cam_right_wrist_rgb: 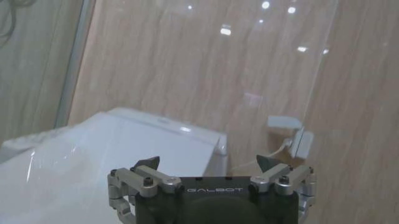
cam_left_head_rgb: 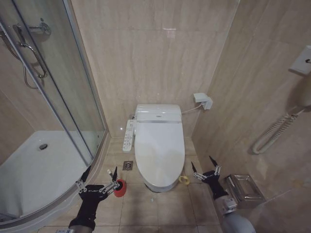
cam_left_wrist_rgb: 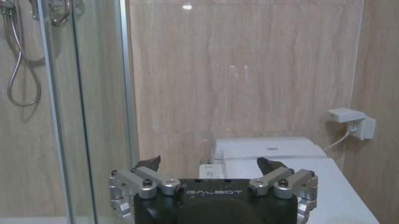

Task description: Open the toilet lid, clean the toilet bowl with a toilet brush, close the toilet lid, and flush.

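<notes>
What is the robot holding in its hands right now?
Nothing. The left end effector and the right end effector are both open and empty, one on each side of the toilet lid, which is shut.

Glass shower enclosure left; floor drain; wall socket; steel holder right.

Head view: high up, looking forward and steeply down at the closed toilet lid, floor tiles, shower enclosure on the left, wall phone on the right.

Left wrist view: low, behind the left gripper, facing level toward the back wall, shower glass close alongside.

Right wrist view: low, behind the right gripper, tilted upward toward the back wall, close over the lid.

Shared by all three: lid, back wall, wall socket.
</notes>
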`<state>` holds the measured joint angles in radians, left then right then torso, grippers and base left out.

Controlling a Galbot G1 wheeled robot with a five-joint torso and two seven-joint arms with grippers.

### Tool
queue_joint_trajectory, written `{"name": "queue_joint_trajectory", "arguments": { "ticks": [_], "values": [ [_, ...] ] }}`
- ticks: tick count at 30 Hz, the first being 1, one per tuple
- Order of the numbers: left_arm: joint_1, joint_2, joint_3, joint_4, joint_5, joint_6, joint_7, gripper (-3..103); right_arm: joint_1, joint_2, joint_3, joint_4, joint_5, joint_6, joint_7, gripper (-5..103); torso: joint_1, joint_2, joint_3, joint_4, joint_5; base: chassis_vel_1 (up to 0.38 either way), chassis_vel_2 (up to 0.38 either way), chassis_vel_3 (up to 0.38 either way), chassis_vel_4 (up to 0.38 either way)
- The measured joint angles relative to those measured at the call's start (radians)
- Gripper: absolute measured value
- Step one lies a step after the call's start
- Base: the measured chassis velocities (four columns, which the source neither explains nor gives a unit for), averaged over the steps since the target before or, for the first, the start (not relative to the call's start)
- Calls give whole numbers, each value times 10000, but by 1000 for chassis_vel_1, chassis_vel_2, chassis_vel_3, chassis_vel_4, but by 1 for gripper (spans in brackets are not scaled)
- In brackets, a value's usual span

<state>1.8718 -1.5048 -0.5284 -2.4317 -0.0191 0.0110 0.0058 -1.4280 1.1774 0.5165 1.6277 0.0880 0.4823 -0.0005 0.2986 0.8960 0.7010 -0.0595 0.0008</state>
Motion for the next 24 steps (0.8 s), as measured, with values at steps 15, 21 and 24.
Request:
{"name": "queue_joint_trajectory", "arguments": {
  "ticks": [15,21,24],
  "values": [
    [0,0,0,0,0,0,0,100,73,246,-232,-1870,-334,894,-1160,100,-1,0,0,-1,0,0,0,0,0],
    [0,0,0,0,0,0,0,100,301,293,-219,-2499,-339,1238,-1541,100,-1,0,-1,0,0,0,0,0,0],
    [0,0,0,0,0,0,0,100,379,340,-217,-2777,-418,1341,-1573,100,-1,0,-1,-1,-1,0,0,0,0]
  ]
}}
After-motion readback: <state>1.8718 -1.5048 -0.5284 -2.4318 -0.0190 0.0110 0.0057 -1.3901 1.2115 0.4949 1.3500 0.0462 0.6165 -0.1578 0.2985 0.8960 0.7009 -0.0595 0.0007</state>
